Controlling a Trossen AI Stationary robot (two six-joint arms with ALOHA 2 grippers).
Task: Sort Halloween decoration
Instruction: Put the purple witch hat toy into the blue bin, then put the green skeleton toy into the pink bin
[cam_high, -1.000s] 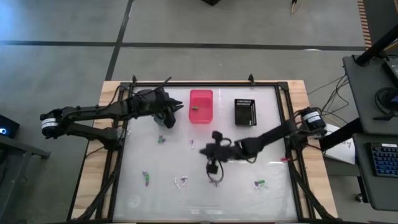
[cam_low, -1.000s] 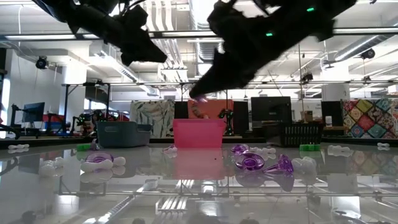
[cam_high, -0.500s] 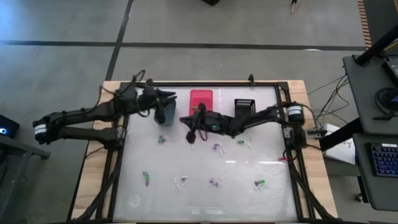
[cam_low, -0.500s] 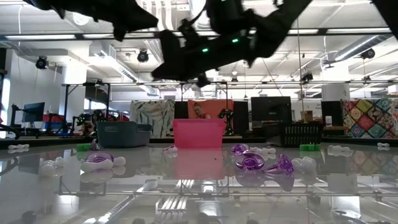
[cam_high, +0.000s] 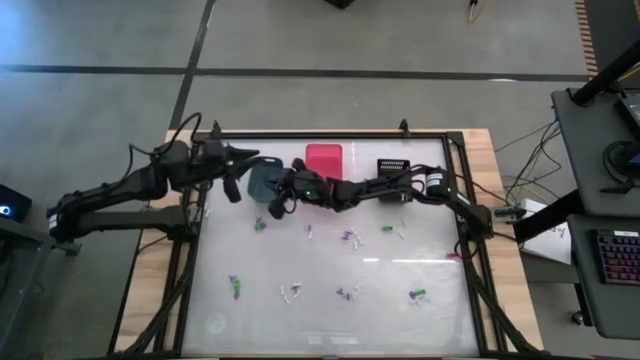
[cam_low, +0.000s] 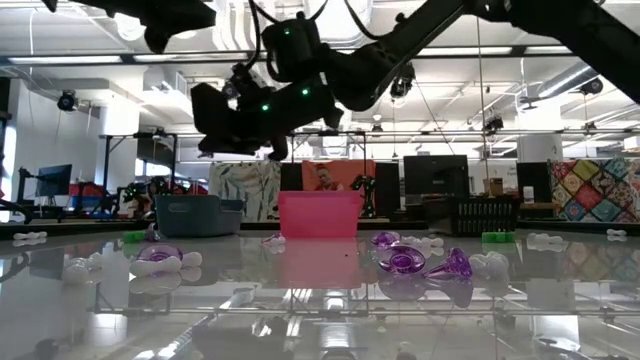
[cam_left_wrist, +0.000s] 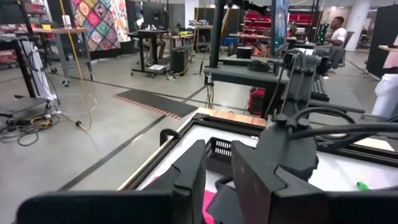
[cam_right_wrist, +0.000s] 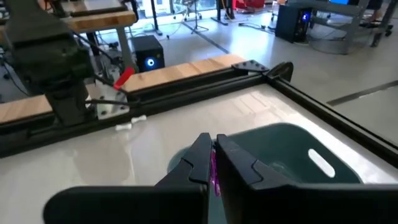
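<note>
One purple trinket (cam_right_wrist: 214, 174) btwn right gripper (cam_right_wrist: 213, 163) fingers.

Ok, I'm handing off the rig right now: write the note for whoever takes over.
Right gripper: shut on a tiny purple trinket, reaching across over the blue-grey rectangular bin.
Left gripper: beside that bin, jaws narrowly apart, nothing seen held.
Done: one small item lies in the pink rectangular bin.
Left: drop the held piece; about twenty small purple, green and white trinkets remain on the glass table. Black slotted bin: contents unclear.
</note>
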